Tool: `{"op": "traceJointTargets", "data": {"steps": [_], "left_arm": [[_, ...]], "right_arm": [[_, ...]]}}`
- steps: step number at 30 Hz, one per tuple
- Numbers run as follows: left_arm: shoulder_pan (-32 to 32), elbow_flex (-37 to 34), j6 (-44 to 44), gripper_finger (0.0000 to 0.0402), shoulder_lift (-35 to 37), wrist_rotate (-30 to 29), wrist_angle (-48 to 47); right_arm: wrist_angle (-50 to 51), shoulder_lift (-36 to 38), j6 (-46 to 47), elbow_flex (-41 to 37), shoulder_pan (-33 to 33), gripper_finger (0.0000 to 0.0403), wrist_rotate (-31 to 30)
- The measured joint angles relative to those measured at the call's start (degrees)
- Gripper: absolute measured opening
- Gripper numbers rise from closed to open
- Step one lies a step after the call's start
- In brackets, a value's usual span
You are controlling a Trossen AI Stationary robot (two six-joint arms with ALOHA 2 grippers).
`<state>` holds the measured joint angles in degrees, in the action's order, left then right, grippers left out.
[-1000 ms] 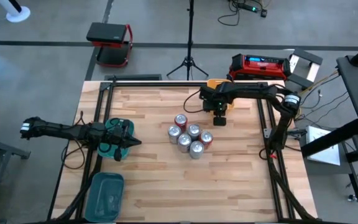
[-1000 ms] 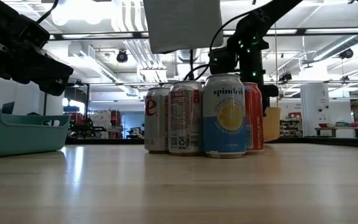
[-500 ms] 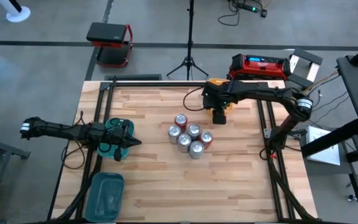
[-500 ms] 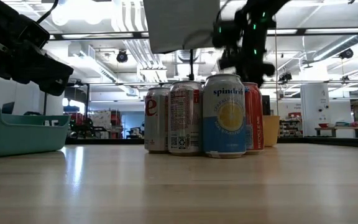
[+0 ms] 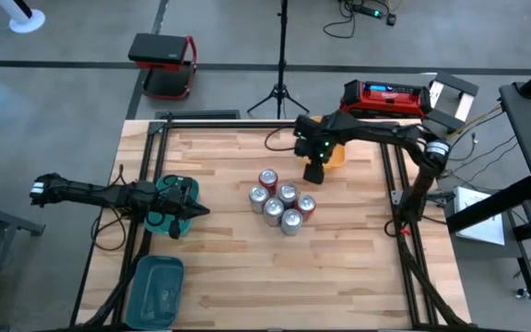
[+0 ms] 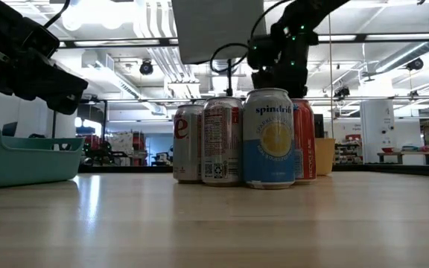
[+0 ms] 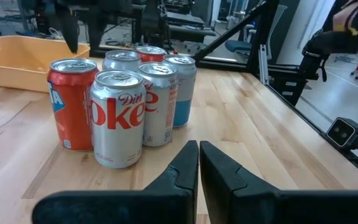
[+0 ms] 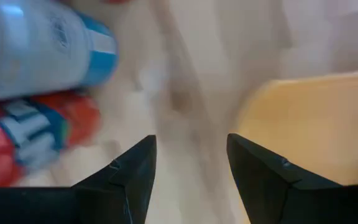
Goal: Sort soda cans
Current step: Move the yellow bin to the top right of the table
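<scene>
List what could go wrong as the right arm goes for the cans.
1. The six cans stand packed and touching, so the open right tool, now beside the orange bin, may find no gap for its fingers and could topple neighbours.
2. Red cans and silver ones sit mixed in one cluster, so pushing one could shift the others.
3. The left tool, shut above the teal bin, points at the same cluster; the arms could collide.

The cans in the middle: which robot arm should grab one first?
Probably the right. The right gripper hangs open just beyond the cans, near the orange bin. The left gripper is shut and sits farther off, over the teal bin at the table's left side.
</scene>
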<state>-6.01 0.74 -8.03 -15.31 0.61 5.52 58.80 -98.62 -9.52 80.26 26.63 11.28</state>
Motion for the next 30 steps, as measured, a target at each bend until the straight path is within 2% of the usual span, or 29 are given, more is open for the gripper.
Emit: {"op": "traceJointTargets", "data": {"steps": [2, 8, 10, 14, 21, 28, 30], "left_arm": [[0.0, 0.0, 0.0, 0.0000, 0.0, 0.0, 0.0], [0.0, 0.0, 0.0, 0.0000, 0.0, 0.0, 0.0], [0.0, 0.0, 0.0, 0.0000, 0.0, 0.0, 0.0], [0.0, 0.0, 0.0, 0.0000, 0.0, 0.0, 0.0], [0.0, 0.0, 0.0, 0.0000, 0.0, 0.0, 0.0], [0.0, 0.0, 0.0, 0.0000, 0.0, 0.0, 0.0], [0.0, 0.0, 0.0, 0.0000, 0.0, 0.0, 0.0]], "right_arm": [[-1.0, -1.2, 0.4, 0.0, -0.1, 0.0197, -1.5], [-2.1, -6.2, 0.7, 0.0, 0.0, 0.0195, -15.4], [-1.6, -7.5, 1.4, -0.1, -0.1, 0.0186, -16.9], [-0.7, -7.4, 3.8, 0.0, -0.2, 0.0167, -16.8], [-0.7, -6.2, 1.6, 0.0, -0.1, 0.0133, -15.4], [-0.6, -8.1, -0.2, -0.1, -2.1, 0.0033, -15.7], [-0.7, -8.1, -0.1, -0.1, -3.2, 0.0016, -15.8]]}}
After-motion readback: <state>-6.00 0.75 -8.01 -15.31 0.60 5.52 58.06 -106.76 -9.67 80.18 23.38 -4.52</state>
